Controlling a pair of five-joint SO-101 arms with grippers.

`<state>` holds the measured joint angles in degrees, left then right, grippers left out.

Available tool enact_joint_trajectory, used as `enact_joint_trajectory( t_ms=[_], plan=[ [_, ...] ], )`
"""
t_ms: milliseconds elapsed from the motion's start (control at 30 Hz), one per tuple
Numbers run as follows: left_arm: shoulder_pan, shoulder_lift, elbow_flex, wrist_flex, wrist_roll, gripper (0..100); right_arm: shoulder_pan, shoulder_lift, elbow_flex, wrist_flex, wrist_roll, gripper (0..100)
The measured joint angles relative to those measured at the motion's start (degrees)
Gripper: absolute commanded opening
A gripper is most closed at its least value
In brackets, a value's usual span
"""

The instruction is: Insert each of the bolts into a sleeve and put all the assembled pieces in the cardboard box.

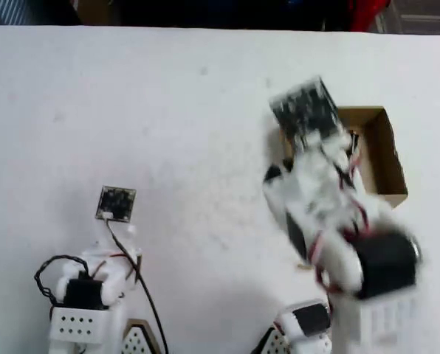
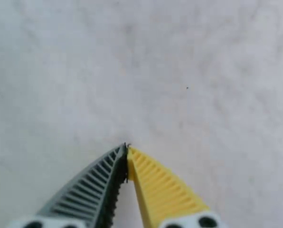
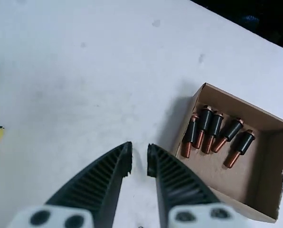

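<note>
- Copper bolts seated in black sleeves make 5 assembled pieces [image 3: 212, 132]. They lie side by side on the floor of the cardboard box [image 3: 248, 187], bunched toward 1 wall, with their threaded ends pointing much the same way.
- In the high view the box sits at about 3 o'clock on the table [image 1: 168, 110]. The right arm [image 1: 331, 214] stretches from its base near 5 o'clock across the box's 9 o'clock side.
- The right gripper [image 3: 139, 161] hangs over bare table just beside the box, its jaws parted by a narrow gap and holding nothing.
- The left gripper [image 2: 127, 151] is closed tip to tip on nothing, over bare table. The left arm [image 1: 94, 280] sits folded near 7 o'clock, well apart from the box.
- Risk 1: the open box looks light. If the right arm swings or drops low this close to it, a finger or the wrist could catch the near wall and slide or tip the box, spilling the pieces.
- Risk 2: the bolts probably sit loosely in their sleeves, so a jolt to the box might shake 1 apart.
- Hidden: in the high view the arm covers much of the box, so its contents cannot be counted there.
- Hidden: part of the table beneath that arm is also covered, so I cannot tell whether a loose bolt or sleeve lies under it.
- Cut off: both arm bases run off the 6 o'clock edge of the high view.
</note>
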<state>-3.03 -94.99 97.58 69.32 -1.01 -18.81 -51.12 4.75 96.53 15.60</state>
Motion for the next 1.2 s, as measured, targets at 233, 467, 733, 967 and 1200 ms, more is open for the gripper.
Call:
enact_joint_trajectory(
  t_ms=[233,467,733,967,1200],
  plan=[
    [0.0,0.0,0.0,0.0,0.0,2,-0.3,-21.5,18.3,-6.7,0.0,4.4],
    [0.0,0.1,0.0,0.0,0.0,2,-0.3,-38.9,36.6,-14.4,0.0,3.5],
    [0.0,0.1,0.0,0.0,0.0,2,-0.3,-51.7,44.0,-14.4,-2.7,1.5],
    [0.0,0.1,0.0,0.0,0.0,2,6.6,-51.8,46.7,-14.4,-2.9,1.6],
    [0.0,0.1,0.0,0.0,0.0,2,11.1,-51.8,53.3,-14.4,-2.9,1.8]
  ],
)
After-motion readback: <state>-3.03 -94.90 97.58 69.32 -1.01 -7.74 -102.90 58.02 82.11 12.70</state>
